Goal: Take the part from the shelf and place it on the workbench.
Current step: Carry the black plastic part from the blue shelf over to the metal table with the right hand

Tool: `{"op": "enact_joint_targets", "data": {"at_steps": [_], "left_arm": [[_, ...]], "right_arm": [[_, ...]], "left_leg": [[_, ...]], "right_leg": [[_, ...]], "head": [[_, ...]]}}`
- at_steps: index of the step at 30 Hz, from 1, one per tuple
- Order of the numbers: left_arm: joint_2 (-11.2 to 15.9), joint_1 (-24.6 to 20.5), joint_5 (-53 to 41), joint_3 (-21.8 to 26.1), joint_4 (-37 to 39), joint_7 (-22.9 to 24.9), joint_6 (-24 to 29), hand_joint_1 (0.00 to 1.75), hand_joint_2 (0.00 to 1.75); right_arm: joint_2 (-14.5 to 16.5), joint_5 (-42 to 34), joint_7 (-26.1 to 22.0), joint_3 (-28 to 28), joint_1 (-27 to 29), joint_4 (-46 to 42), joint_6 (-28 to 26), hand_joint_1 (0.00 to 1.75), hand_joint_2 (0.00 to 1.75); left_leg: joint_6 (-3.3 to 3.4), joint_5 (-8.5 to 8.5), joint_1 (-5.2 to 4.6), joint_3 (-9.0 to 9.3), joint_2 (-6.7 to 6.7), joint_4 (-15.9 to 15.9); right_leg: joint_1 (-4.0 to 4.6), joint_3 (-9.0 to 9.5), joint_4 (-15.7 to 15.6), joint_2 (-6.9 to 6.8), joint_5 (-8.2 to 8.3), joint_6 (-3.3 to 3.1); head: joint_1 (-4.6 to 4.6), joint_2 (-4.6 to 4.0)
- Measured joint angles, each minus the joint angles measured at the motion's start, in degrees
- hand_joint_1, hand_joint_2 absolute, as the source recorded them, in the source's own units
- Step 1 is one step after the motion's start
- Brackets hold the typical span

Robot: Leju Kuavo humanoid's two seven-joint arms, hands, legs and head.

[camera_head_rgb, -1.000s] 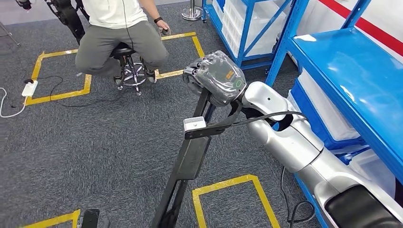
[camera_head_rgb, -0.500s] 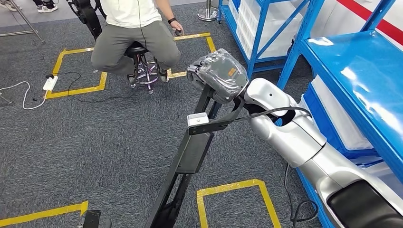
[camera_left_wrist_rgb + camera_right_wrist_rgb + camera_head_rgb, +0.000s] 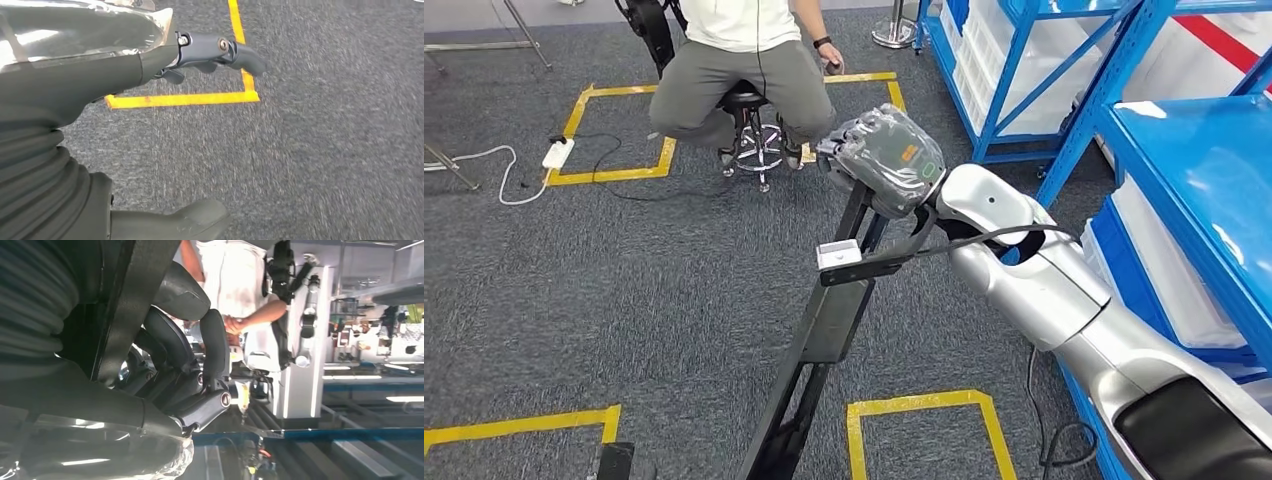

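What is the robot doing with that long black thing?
The robot's right hand is gripping the top of a long black part that hangs down over the grey carpet. Blue shelves stand on its right. Its left hand holds nothing, hanging above the carpet. A person sits on a stool ahead. No workbench is in sight yet.

Your right hand [image 3: 879, 160], wrapped in clear plastic, grips the upper end of a long black part [image 3: 824, 330] that slants down over grey carpet [image 3: 624, 290] marked with yellow tape [image 3: 919, 405], blue shelving [image 3: 1194, 170] alongside and a person [image 3: 744, 60] seated on a stool [image 3: 754, 135] beyond.
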Motion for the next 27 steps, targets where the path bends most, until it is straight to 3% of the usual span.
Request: {"op": "enact_joint_targets", "data": {"at_steps": [2,3,4,6,8,11,13,15,17,18,19,20,22,24,27], "left_arm": [[-0.02,0.01,0.07,0.0,0.0,-0.11,-0.01,0.0,1.75],[-0.03,0.05,0.11,0.01,0.0,-0.16,-0.01,0.0,1.75],[-0.06,0.08,0.15,0.01,0.0,-0.2,-0.01,0.0,1.75],[-0.14,0.12,0.18,0.01,0.0,-0.25,-0.02,0.0,1.75],[-0.14,0.14,0.19,0.02,0.0,-0.3,-0.03,0.0,1.75],[-0.13,0.33,0.22,0.04,0.02,-0.36,-0.04,0.0,1.75],[-0.16,0.55,0.23,0.04,0.04,-0.38,-0.05,0.0,1.75],[-0.13,0.59,0.23,0.04,0.04,-0.39,-0.05,0.0,1.75],[-0.13,0.58,0.23,0.04,0.05,-0.39,-0.05,0.0,1.75],[-0.16,0.62,0.23,0.03,0.07,-0.39,-0.05,0.0,1.75],[-0.2,0.65,0.23,0.03,0.08,-0.39,-0.05,0.0,1.75],[-0.22,0.67,0.23,0.02,0.08,-0.39,-0.05,0.0,1.75],[-0.19,0.64,0.23,0.03,0.08,-0.4,-0.05,0.0,1.75],[-0.16,0.49,0.23,0.03,0.08,-0.42,-0.04,0.0,1.75],[-0.13,0.39,0.24,0.04,0.08,-0.45,-0.01,0.0,1.75]], "right_arm": [[-0.25,-0.01,0.02,0.3,0.01,0.08,-0.01,1.62,1.75],[-0.36,-0.01,0.05,0.53,0.1,0.13,-0.01,1.62,1.75],[-0.48,-0.01,0.1,0.72,0.17,0.17,-0.01,1.62,1.75],[-0.67,-0.01,0.16,0.9,0.09,0.19,-0.01,1.62,1.75],[-0.86,-0.04,0.24,0.94,-0.06,0.19,-0.03,1.62,1.75],[-0.95,-0.21,0.57,0.95,-0.12,0.16,-0.23,1.62,1.75],[-0.98,-0.36,0.79,0.82,-0.44,0.14,-0.4,1.62,1.75],[-0.97,-0.37,0.83,0.76,-0.83,0.11,-0.54,1.62,1.75],[-1.03,-0.23,0.83,0.82,-0.95,0.11,-0.6,1.62,1.75],[-1.07,-0.15,0.83,0.88,-0.95,0.11,-0.6,1.62,1.75],[-1.09,-0.1,0.83,0.92,-0.95,0.11,-0.6,1.62,1.75],[-1.1,-0.08,0.84,0.95,-0.95,0.11,-0.62,1.62,1.75],[-1.1,-0.06,0.88,0.87,-1.0,0.1,-0.69,1.62,1.75],[-1.13,-0.08,0.97,0.75,-1.12,0.09,-0.86,1.62,1.75],[-1.15,-0.06,1.05,0.72,-1.23,0.07,-0.99,1.62,1.75]], "left_leg": [[0.14,0.06,0.0,-0.06,-0.75,-0.03],[0.14,0.05,0.01,-0.08,-1.17,-0.01],[0.13,0.05,0.03,-0.08,-1.63,0.03],[-0.05,-0.05,0.1,-0.1,-2.6,0.28],[-0.56,-0.28,0.03,-0.35,-3.36,0.75],[-1.5,-0.21,0.15,-0.75,-3.92,0.83],[-2.07,-0.91,0.33,-1.28,-3.41,1.68],[-2.54,-3.81,0.38,-3.58,-1.74,6.77],[-2.83,-7.23,0.38,-7.33,-0.48,14.58],[-2.83,-7.93,0.39,-8.69,-0.27,17.17],[-2.73,-7.6,0.37,-9.1,-0.19,17.75],[-2.51,-6.37,0.34,-8.38,-0.12,16.22],[-1.76,-2.83,0.03,-4.32,0.78,8.5],[-1.03,-1.06,-0.57,-1.18,1.85,2.6],[-0.36,-0.78,-0.88,-0.63,1.31,1.18]], "right_leg": [[-0.24,-3.65,7.62,0.86,-2.91,-0.11],[-0.35,-4.79,9.8,0.98,-3.43,0.11],[-0.46,-4.86,9.79,1.05,-2.99,0.52],[-0.88,-1.78,3.17,1.42,0.22,1.61],[-1.2,1.73,-3.93,2.2,2.87,1.97],[-0.99,2.53,-5.85,2.14,3.48,1.05],[-1.13,2.64,-6.04,1.73,3.71,0.31],[-1.22,2.85,-6.22,1.32,3.79,-0.35],[-0.92,2.94,-6.22,0.89,3.67,-0.7],[-0.75,2.96,-6.22,0.64,3.63,-0.75],[-0.59,2.99,-6.22,0.41,3.59,-0.8],[-0.44,3.06,-6.21,0.17,3.54,-0.86],[-0.2,3.3,-6.22,-0.29,3.4,-1.0],[0.17,3.36,-6.19,-0.71,3.21,-0.9],[0.41,3.2,-6.21,-1.46,2.98,-0.48]], "head": [[0.09,0.0],[0.08,0.0],[0.09,0.0],[0.09,0.0],[0.05,0.0],[0.0,0.0],[-0.04,0.0],[-0.25,0.0],[-0.36,0.0],[-0.36,0.0],[-0.36,0.0],[-0.35,0.0],[-0.34,0.0],[-0.31,0.0],[-0.32,0.0]]}}
